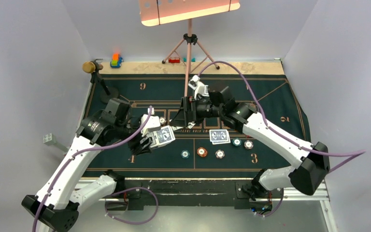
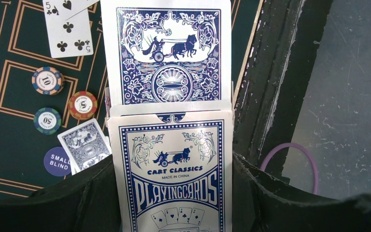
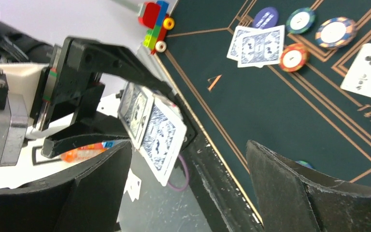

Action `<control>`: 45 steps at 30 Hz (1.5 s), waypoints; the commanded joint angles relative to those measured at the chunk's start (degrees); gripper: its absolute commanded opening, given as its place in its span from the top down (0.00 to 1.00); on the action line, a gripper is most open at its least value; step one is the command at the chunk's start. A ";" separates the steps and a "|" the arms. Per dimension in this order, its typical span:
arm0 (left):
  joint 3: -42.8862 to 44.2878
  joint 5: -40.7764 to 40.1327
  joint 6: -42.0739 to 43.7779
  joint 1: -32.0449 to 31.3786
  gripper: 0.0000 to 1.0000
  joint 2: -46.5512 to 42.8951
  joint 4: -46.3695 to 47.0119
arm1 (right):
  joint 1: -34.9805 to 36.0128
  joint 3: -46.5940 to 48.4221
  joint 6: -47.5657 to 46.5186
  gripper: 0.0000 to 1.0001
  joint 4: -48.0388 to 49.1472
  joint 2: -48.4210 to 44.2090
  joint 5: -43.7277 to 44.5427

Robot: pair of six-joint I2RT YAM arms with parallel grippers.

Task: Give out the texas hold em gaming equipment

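Nearest, along the near edge of the dark green mat point(image 1: 280, 111) that covered the table point(image 1: 251, 67), three chips lay in a row, apart from one another: a teal chip point(image 1: 185, 154), an orange-brown chip point(image 1: 202, 152) and a whitish chip point(image 1: 220, 153). Slightly farther in and to the right sat two more chips point(image 1: 236, 142), close together, and just beside them lay a face-down pair of cards point(image 1: 219, 136), overlapping, blue backs up.

Level with that pair but left of the mat's middle, the left gripper point(image 2: 174, 208) was clamped on an open card box point(image 2: 174, 169), its fingers pressed against the two long sides. A blue-backed deck point(image 2: 166, 53) stuck out of the box's open top. A face-up five of clubs point(image 2: 67, 34) lay on the mat beyond the box.

Farther in, over the middle of the mat, the right gripper point(image 3: 187, 150) hung with its jaws spread wide and nothing between them, turned toward the held box.

At the far left corner stood a gold-headed microphone point(image 1: 92, 66). Some toy blocks point(image 1: 116, 60) sat on the bare far edge of the table, with a tripod point(image 1: 189, 41) near its middle.
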 commanded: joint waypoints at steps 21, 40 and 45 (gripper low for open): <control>1.22 0.73 -1.41 0.10 1.00 -1.06 2.40 | 7.87 -0.49 3.12 0.12 6.73 7.22 -0.79; 2.22 2.18 -1.45 0.10 1.00 -1.77 1.57 | 4.99 -4.58 3.42 0.39 4.21 1.02 2.28; 2.31 2.19 -1.33 0.10 1.00 -1.90 1.35 | 4.16 -5.22 3.07 0.42 3.58 0.32 2.28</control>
